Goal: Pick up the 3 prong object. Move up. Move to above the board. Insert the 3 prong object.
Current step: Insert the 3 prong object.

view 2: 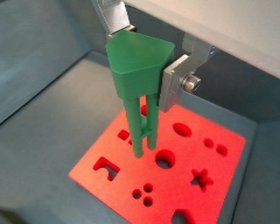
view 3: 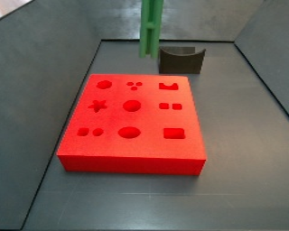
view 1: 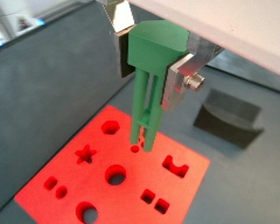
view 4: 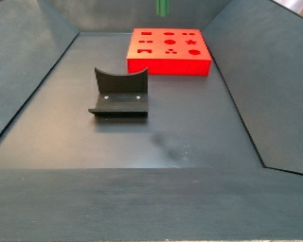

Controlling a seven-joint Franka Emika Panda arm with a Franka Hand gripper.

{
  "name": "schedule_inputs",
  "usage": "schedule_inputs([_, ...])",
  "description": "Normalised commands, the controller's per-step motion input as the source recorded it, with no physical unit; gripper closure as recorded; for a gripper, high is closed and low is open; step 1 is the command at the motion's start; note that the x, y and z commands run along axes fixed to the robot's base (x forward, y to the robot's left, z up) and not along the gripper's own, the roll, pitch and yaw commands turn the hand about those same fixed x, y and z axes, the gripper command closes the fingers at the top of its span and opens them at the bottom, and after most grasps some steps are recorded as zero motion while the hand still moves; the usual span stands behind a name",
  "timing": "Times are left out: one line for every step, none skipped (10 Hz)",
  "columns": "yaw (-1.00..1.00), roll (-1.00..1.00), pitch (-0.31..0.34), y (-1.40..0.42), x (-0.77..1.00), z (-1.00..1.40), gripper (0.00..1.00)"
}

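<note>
Clearly mid-transfer: gripper [view 1: 154,48] closed on the thick head of the 3 prong object [view 1: 149,87], silver fingers [view 1: 185,68] pressed flat against its sides, nothing else between them. Hanging upright with its prongs pointing down over the board [view 1: 60,188], well clear of the red top. Visible in a side view only as a green shaft [view 3: 150,27] dropping in from above, beyond the board's far edge [view 3: 129,162]; gripper itself out of that frame. Barely a green sliver [view 4: 163,8] in the opposite side view, above the board [view 4: 167,66].

Judged stage: lifted and carried, now being lined up; insertion not yet begun.

Risks from here:
- Missing the 3 small dots [view 2: 143,190]. Prong tips seem in that wrist view to sit nearer a round hole [view 2: 164,158] than the dot cluster, though depth is hard to read, so a straight descent could land on flat red surface or drop into the wrong cutout.
- Wrong rotation about the vertical: 3 prongs and 3 holes need to match in angle, otherwise jamming on the rim.
- Slipping in the grip if prongs catch during the push, tilting the piece.
- Dark grey holder [view 3: 181,60] just beyond the board, a possible snag on a low sideways move.
</note>
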Motion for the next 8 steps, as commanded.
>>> schedule_inputs([-0.87,0.0,-0.024,0.11,-0.03,-0.41,1.0])
schedule_inputs([-0.15,0.0,0.0,0.53,-0.11,-0.41,1.0])
schedule_inputs([-0.76,-0.07,-0.05,0.14,0.06,-0.31,1.0])
schedule_inputs([-1.0,-0.02,-0.009,0.0,0.01,-0.37,1.0])
schedule_inputs([-1.0,0.0,-0.003,0.0,0.0,-0.37,1.0])
schedule_inputs([-1.0,0.0,-0.004,0.0,0.0,-0.36,1.0])
schedule_inputs([-1.0,0.0,-0.021,0.0,0.0,-0.31,1.0])
schedule_inputs([-1.0,0.0,-0.043,0.0,0.0,-0.18,1.0])
